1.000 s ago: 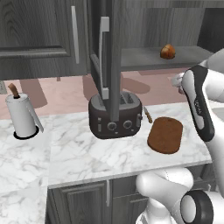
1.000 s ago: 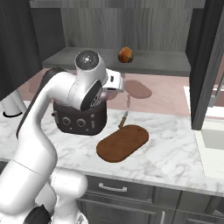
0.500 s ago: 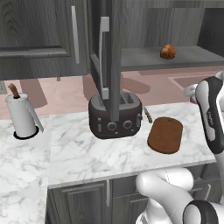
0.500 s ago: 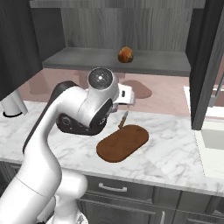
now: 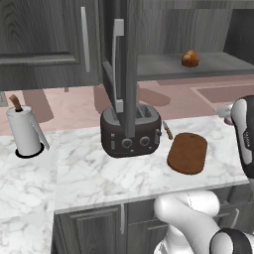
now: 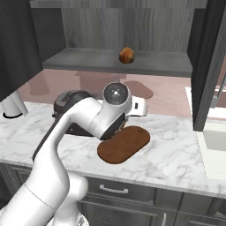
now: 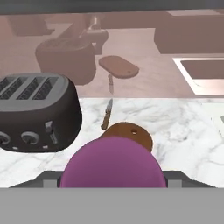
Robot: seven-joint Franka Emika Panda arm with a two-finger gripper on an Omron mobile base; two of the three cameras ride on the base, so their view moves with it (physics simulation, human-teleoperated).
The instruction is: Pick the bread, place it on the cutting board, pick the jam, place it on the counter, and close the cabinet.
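Observation:
The jam [image 7: 112,162] bulges as a big pink-purple round at the bottom of the hand view, close to the camera and hiding my fingertips. My gripper [image 6: 138,107] is shut on it above the counter [image 6: 176,145], by the far end of the cutting board [image 6: 123,144]. That reddish-brown board [image 5: 187,153] lies bare to the right of the toaster. On the open cabinet's shelf [image 6: 88,62] sits the bread [image 6: 126,55], a small golden-brown roll [image 5: 190,58]. The cabinet doors [image 5: 117,64] [image 6: 207,66] stand open.
A dark toaster [image 5: 131,131] stands left of the board, with a small knife [image 7: 107,113] between them. A paper towel roll [image 5: 25,133] is at the far left. A sink [image 7: 201,74] lies to the right. The open door edges jut out over the counter.
My arm has swung right and lower, carrying the hand from in front of the shelf down to the counter by the board. The bread and board have not moved.

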